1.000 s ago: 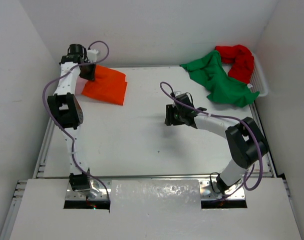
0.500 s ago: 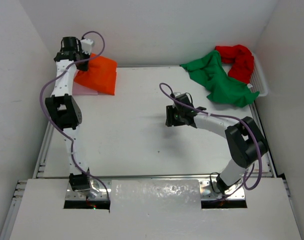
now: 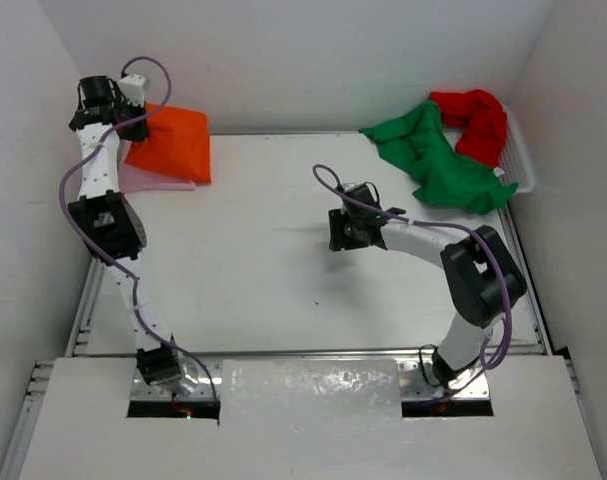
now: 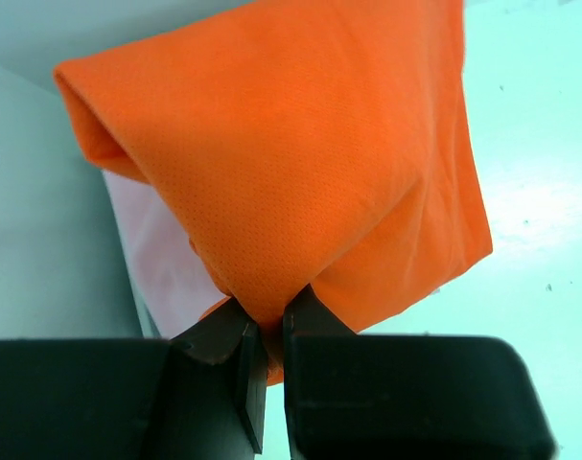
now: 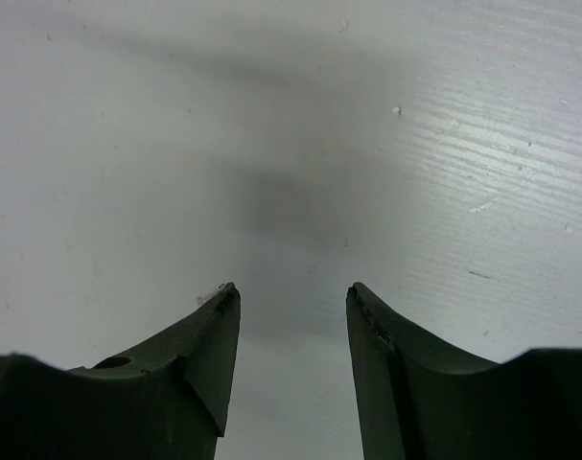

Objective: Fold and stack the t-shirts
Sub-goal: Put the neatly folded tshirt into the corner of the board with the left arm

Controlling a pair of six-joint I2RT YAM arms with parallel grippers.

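Note:
My left gripper (image 3: 135, 122) is shut on the folded orange t-shirt (image 3: 173, 145) and holds it at the table's far left corner, over the folded pink t-shirt (image 3: 148, 180). In the left wrist view the fingers pinch the orange t-shirt (image 4: 291, 163) and the pink t-shirt (image 4: 161, 259) shows below it. My right gripper (image 3: 340, 230) is open and empty over the bare middle of the table (image 5: 291, 144). The green t-shirt (image 3: 433, 155) and the red t-shirt (image 3: 473, 120) lie crumpled at the far right.
A white mesh basket (image 3: 518, 160) stands at the far right edge, under the red and green shirts. White walls close in the back and both sides.
My left gripper has carried the orange t-shirt to the left and back, over the pink t-shirt. The right arm has barely moved.

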